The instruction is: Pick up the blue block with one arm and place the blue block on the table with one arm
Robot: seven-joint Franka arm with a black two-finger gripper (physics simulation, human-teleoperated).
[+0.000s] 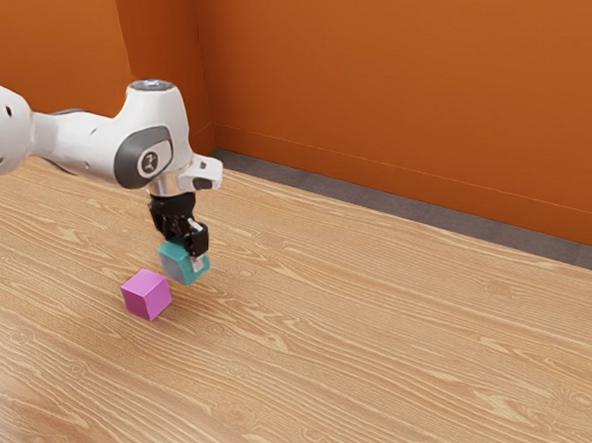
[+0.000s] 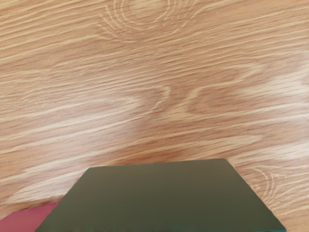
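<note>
At the end of the arm, my gripper points down in the exterior view and is shut on the blue block, which looks teal. One fingertip lies against the block's face toward the exterior view's right; the opposite one is hidden behind the block. Whether the block's underside touches the table or hangs just above it, I cannot tell. In the wrist view the same block is a large dark grey-green shape at the lower edge.
A pink-purple block sits on the wooden table, close beside the blue block on the camera's side. Part of this pink block appears in the wrist view as well. An orange wall rises behind the table.
</note>
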